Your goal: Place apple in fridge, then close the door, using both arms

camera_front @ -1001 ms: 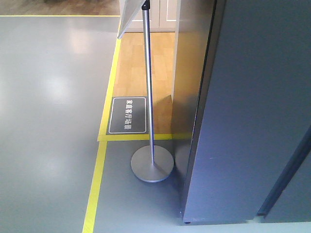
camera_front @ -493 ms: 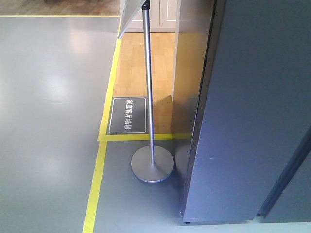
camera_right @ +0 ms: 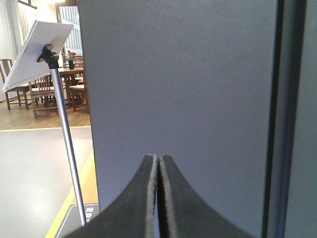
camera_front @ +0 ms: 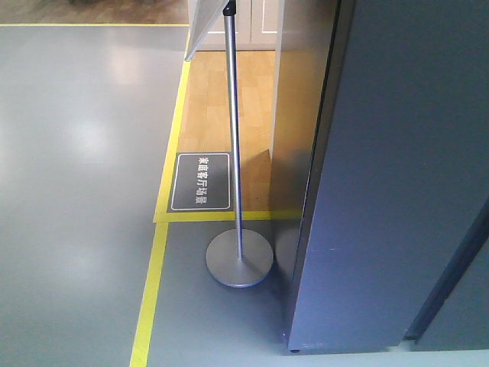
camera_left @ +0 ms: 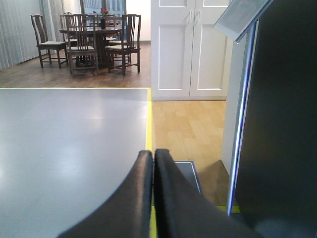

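Grippers, left (camera_left: 152,156) and right (camera_right: 158,161), are pressed together, empty. No apple is seen; the door (camera_right: 183,99), judged stiff and heavy, is best pushed flat.

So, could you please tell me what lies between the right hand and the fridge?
Nothing: in the right wrist view the shut right hand faces the fridge's grey panel across a bare gap. No apple shows.

Glossy grey floor (camera_front: 76,191) with yellow tape lines (camera_front: 149,298), light wood strip (camera_left: 188,124), white cabinet doors (camera_left: 190,49), dark dining chairs (camera_left: 81,42).
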Available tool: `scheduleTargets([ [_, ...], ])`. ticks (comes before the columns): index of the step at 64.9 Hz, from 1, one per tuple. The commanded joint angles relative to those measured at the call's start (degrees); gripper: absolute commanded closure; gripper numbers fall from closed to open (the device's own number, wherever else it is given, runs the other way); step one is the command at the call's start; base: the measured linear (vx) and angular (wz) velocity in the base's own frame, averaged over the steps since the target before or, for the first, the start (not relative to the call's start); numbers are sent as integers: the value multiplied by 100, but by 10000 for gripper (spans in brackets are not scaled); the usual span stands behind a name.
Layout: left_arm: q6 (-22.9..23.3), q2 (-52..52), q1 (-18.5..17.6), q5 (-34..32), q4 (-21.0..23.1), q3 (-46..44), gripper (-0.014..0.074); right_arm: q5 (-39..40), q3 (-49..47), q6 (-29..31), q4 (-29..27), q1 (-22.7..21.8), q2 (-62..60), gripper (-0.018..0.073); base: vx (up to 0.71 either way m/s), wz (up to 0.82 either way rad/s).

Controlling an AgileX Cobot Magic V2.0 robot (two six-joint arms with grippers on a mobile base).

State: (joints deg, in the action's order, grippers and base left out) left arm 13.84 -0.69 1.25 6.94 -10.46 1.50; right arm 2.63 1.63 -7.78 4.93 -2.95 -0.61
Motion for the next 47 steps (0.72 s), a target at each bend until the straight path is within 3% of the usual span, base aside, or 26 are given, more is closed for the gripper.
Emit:
scheduleTargets([
  [1,60,-83,11,-388,9,160,603,462,81,14,44,-38,-103,563,0,0],
  [47,60,-83,11,-388,9,160,603,453,81,14,44,-38,-103,563,0,0],
])
